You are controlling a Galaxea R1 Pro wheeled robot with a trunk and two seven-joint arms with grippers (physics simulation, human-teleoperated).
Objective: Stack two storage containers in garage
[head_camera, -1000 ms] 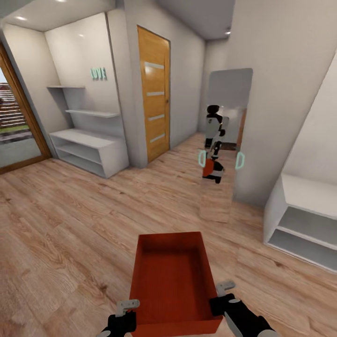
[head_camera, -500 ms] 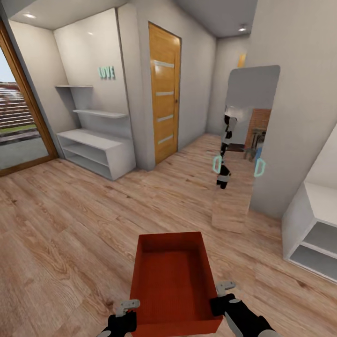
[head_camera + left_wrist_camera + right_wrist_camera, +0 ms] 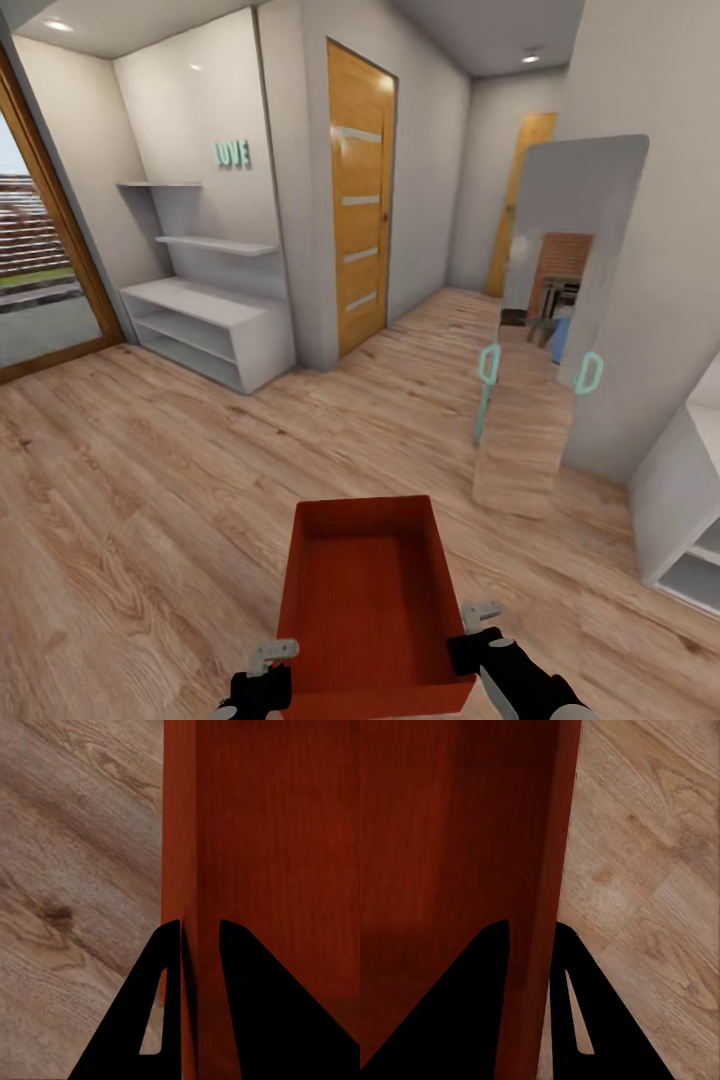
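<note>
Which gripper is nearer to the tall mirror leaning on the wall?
Right. The right gripper clamps the storage container on the side towards the mirror; the left gripper clamps the far side.

Black left hand (image 3: 262, 678), black right hand (image 3: 485, 632); pale grey brackets, triangular black fingers (image 3: 169, 1005)

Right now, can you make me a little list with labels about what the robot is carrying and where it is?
carried thing: orange-red storage container, open top, nothing inside
left gripper: shut on the container's left wall
right gripper: shut on the container's right wall
floor: light wood planks
ahead: wooden door, tall mirror, white shelves
place: hallway, not the garage
</note>
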